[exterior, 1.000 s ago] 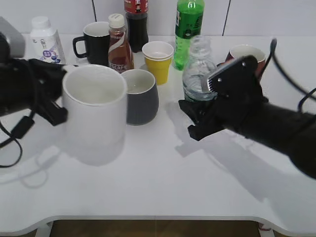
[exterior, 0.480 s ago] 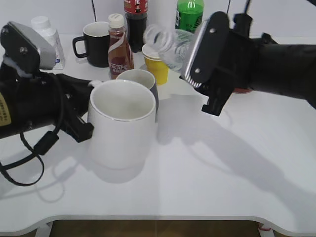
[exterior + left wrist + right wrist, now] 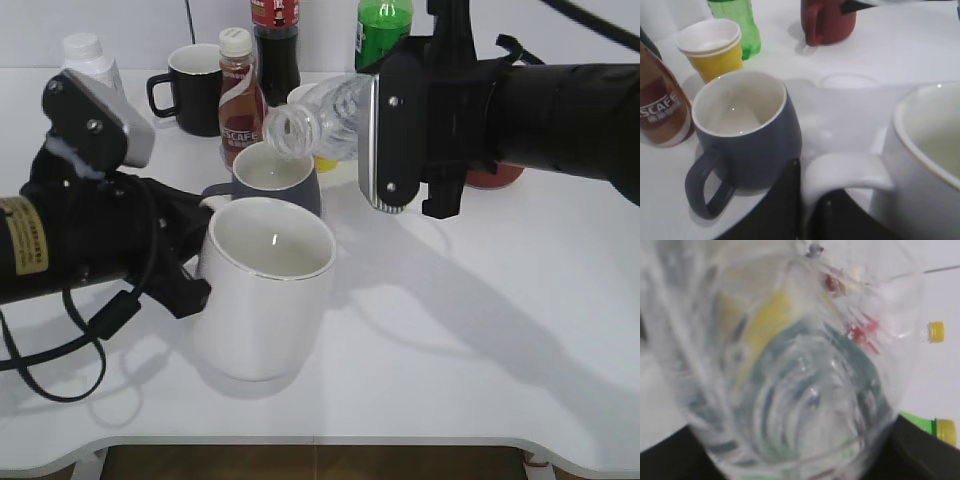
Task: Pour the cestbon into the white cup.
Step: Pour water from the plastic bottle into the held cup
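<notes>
The cestbon [image 3: 325, 112] is a clear ribbed bottle, tipped on its side in the air. Its open mouth points left over the dark grey mug [image 3: 275, 175], just behind the white cup [image 3: 265, 290]. My right gripper [image 3: 385, 130] is shut on the bottle's body. The bottle fills the right wrist view [image 3: 800, 390], and the gripper's dark jaws show at the bottom left and bottom right there. My left gripper [image 3: 195, 275] is shut on the white cup's handle [image 3: 845, 170]. Its dark fingers [image 3: 810, 210] show on both sides of the handle. The cup's rim shows at the right of the left wrist view [image 3: 925, 130].
The dark grey mug [image 3: 740, 130] stands behind the white cup, with a clear gap between them. Behind stand a brown coffee bottle [image 3: 238, 95], a yellow paper cup [image 3: 715, 47], a green soda bottle [image 3: 378, 25], a black mug [image 3: 190, 85], a red mug [image 3: 827, 20] and a white bottle [image 3: 90, 60].
My right gripper has lifted the bottle, carried it left and tipped it flat with its mouth to the left. My left gripper has brought the white cup right and toward the front.
</notes>
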